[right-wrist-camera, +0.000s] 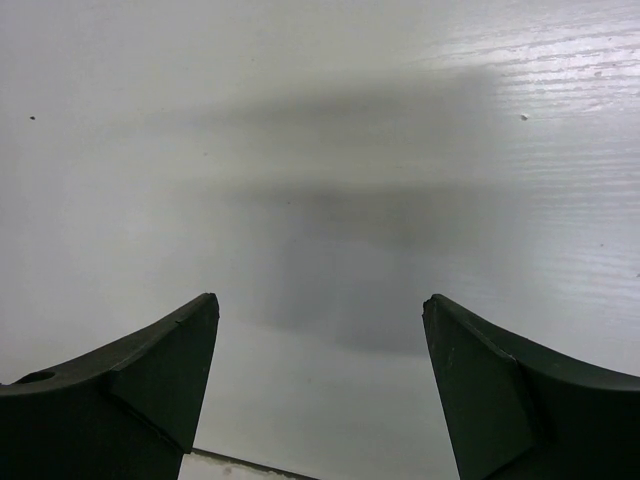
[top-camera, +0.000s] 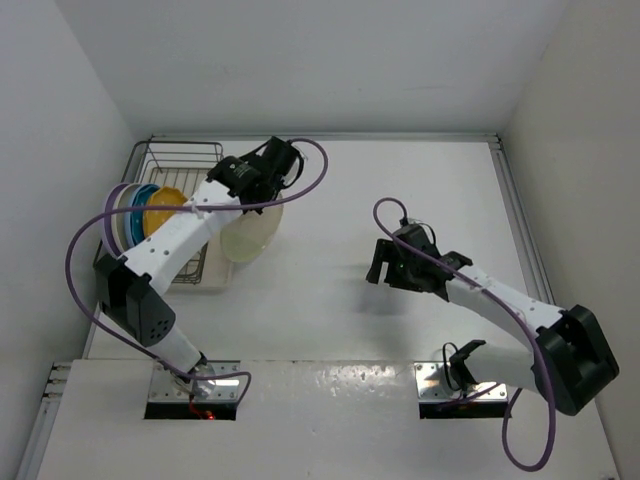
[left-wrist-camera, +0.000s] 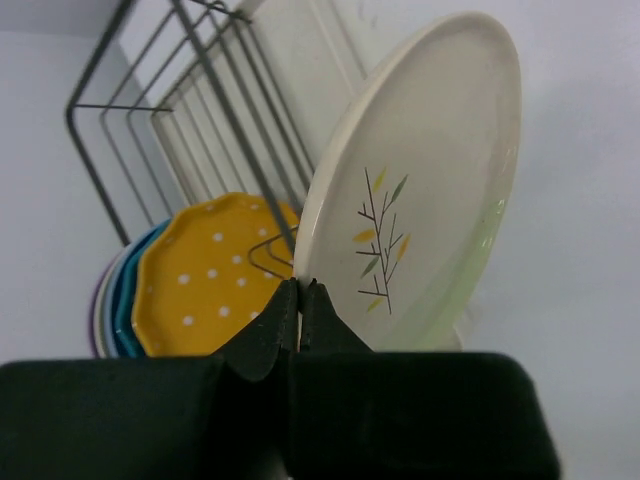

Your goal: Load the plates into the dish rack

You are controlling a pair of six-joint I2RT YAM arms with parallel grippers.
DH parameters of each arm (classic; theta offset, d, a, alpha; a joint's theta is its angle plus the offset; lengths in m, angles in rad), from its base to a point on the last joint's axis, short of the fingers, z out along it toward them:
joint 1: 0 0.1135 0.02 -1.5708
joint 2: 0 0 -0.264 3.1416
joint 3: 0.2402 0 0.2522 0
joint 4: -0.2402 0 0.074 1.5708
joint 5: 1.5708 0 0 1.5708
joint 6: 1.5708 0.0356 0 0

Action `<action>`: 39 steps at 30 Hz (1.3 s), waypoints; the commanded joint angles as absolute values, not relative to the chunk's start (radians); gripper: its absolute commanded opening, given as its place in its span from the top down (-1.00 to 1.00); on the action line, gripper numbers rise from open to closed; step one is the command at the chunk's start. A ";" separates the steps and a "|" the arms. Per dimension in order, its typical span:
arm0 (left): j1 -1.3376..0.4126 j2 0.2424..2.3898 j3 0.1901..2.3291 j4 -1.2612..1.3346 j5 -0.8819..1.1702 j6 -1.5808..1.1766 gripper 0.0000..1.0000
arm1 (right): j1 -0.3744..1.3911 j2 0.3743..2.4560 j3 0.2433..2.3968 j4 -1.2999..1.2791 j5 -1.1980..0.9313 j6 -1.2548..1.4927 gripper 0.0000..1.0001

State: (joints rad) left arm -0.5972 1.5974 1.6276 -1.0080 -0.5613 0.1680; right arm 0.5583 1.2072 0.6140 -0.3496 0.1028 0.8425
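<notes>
Plates already stand on edge in the rack (top-camera: 182,152), the dotted plate (left-wrist-camera: 200,290) foremost and blue and purple rims packed close behind it. The sprig plate (left-wrist-camera: 420,200) is not in yet: it hangs tilted just beside the rack's right side. The left claw (left-wrist-camera: 300,300) is closed to a thin slit with the plate's upper rim meeting its tips. We judge that it pinches that rim, though the contact itself is hard to see. The right claw (right-wrist-camera: 320,390) is spread wide with nothing between its fingers, over bare table (right-wrist-camera: 300,120) and well away from the rack.

To do this step well, we would bring the plate upright first and turn it parallel to the dotted one. Then we would lower it edge-first into the free gap next to that plate. A rim pinch gives little hold against twisting, so we would move slowly and let go only once the wires carry the weight.

The plate is a smooth, glossy round, cream shading to pale green, with a thin twig drawing and a plain rounded lip. It looks slick and hard, and likely to chip against metal. The rack is thin dark wire bent into upright loops, stiff and narrow. The dotted plate has a wavy edge.
</notes>
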 commanded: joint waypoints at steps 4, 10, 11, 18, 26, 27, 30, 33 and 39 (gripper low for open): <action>-0.586 1.480 1.758 -0.920 -0.752 0.241 1.00 | 0.561 1.140 0.595 -0.370 0.149 0.854 -0.66; -0.543 1.451 1.858 -0.879 -0.830 0.304 1.00 | 0.560 1.094 0.568 -0.383 0.167 0.868 -0.66; -0.543 1.442 1.874 -0.868 -0.830 0.314 1.00 | 0.560 1.089 0.563 -0.388 0.167 0.871 -0.66; -0.476 1.433 1.948 -0.850 -0.989 0.397 1.00 | 0.560 1.045 0.520 -0.388 0.186 0.888 -0.66; -0.361 1.376 1.858 -0.841 -1.048 0.417 1.00 | 0.561 1.035 0.488 -0.370 0.189 0.894 -0.66; -0.350 1.364 1.839 -0.841 -1.048 0.417 1.00 | 0.558 1.042 0.483 -0.367 0.187 0.896 -0.66; -0.309 1.355 1.770 -0.841 -1.048 0.408 1.00 | 0.560 1.051 0.482 -0.357 0.180 0.897 -0.66; -0.290 1.335 1.718 -0.841 -1.011 0.385 1.00 | 0.560 1.054 0.479 -0.354 0.173 0.894 -0.66; -0.252 1.316 1.603 -0.805 -0.983 0.385 1.00 | 0.561 1.042 0.459 -0.351 0.182 0.899 -0.66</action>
State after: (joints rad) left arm -0.2737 1.3838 1.6112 -0.9089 -0.9493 0.3763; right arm 0.5583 1.0508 0.4740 -0.3809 0.1654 0.8879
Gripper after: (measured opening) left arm 0.008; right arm 0.829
